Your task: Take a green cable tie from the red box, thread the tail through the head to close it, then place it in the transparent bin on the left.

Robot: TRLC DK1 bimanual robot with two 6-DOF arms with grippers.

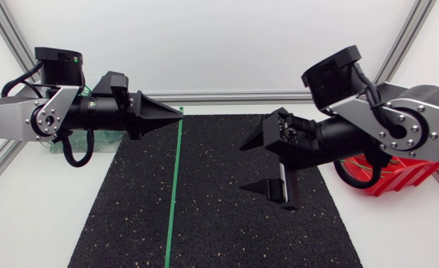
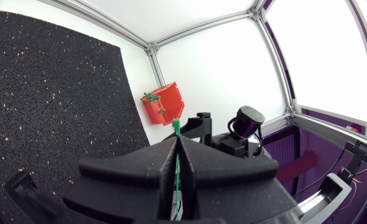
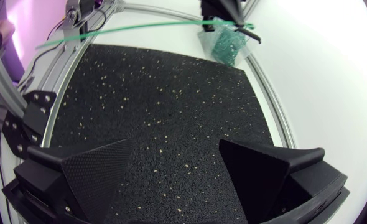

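My left gripper [image 1: 176, 112] is shut on one end of a green cable tie [image 1: 173, 193]. The tie stretches out nearly level from it over the black mat [image 1: 227, 223], unlooped. In the left wrist view the tie's end [image 2: 176, 126] pokes out past the shut fingertips [image 2: 177, 146]. My right gripper [image 1: 248, 167] stands open to the right of the tie, apart from it, with nothing between its fingers. From the right wrist the open gripper [image 3: 180, 168] faces the mat, with the tie [image 3: 140, 28] stretched across far ahead. The red box [image 1: 398, 177] sits behind my right arm.
The transparent bin [image 1: 59, 147], holding several green ties, stands at the back left under my left arm; it also shows in the right wrist view as the bin [image 3: 227, 43] below my left gripper [image 3: 224, 9]. Aluminium frame rails [image 1: 234, 96] border the table.
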